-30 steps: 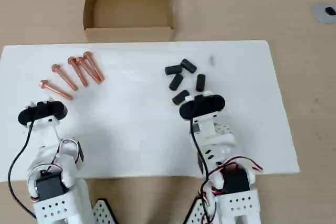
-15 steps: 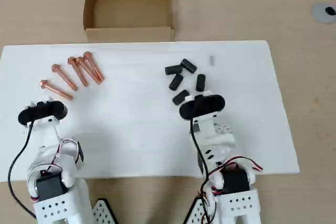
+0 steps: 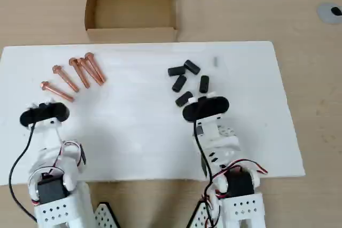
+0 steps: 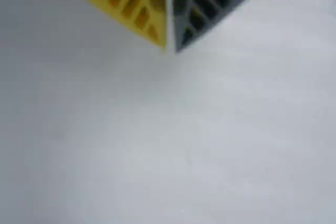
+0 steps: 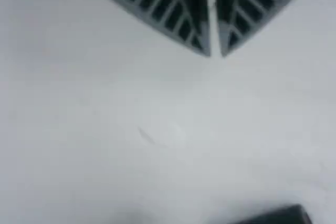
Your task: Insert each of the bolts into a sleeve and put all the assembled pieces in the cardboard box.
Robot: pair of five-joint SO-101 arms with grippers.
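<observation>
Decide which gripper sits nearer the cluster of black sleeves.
Right. The right gripper is just beside the sleeves; the left gripper is far off, next to the bolts.

5 copper bolts (image 3: 67, 79), 5 black sleeves (image 3: 179, 83), brown box (image 3: 131, 34) — white mat (image 3: 139, 126)

- My left arm (image 3: 45, 115) rests over the white sheet (image 3: 133, 126); five copper bolts (image 3: 80, 74) lie fanned just ahead of it.
- My right arm (image 3: 206, 108) sits alongside; five black sleeves (image 3: 179, 83) lie scattered just ahead, the nearest beside its head.
- The cardboard box (image 3: 131, 9) stands open well beyond both arms, off the sheet.
</observation>
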